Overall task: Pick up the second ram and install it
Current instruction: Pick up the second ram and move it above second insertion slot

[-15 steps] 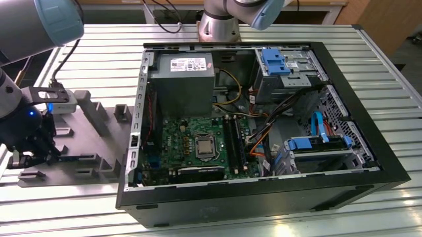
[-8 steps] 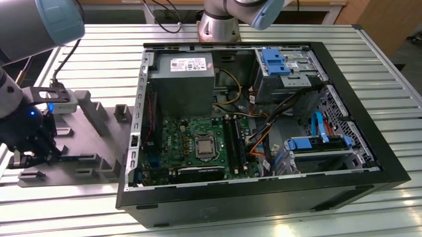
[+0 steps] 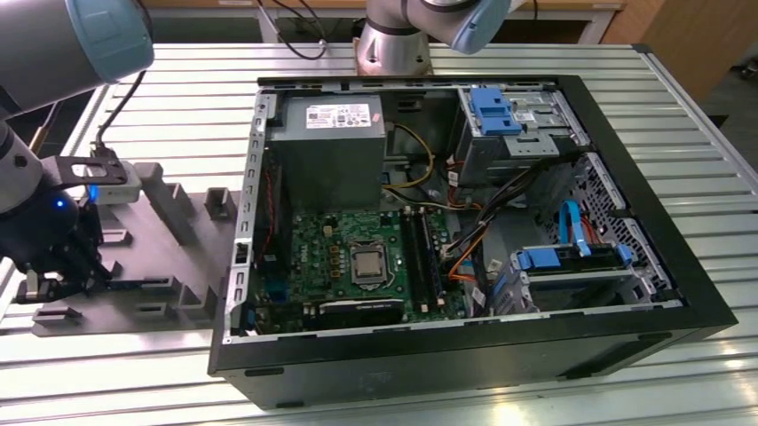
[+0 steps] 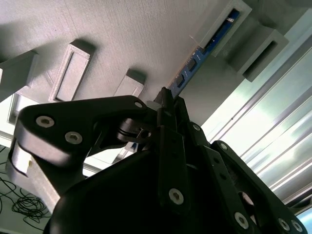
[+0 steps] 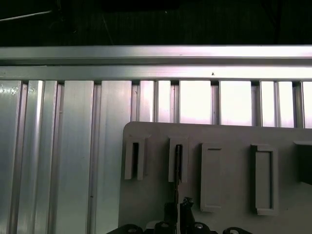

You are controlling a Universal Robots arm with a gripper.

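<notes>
At the tray (image 3: pixel 190 257) on the desk (image 3: pixel 154 89), the ram (image 4: pixel 195 63) is gripped by the claw (image 4: pixel 167 97), its far end seated in a slot (image 4: pixel 204 31).

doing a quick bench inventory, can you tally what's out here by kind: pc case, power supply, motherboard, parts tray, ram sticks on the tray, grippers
pc case: 1
power supply: 1
motherboard: 1
grey parts tray: 1
ram, standing in a tray slot: 1
gripper, at one end of that stick: 1
total: 6
</notes>
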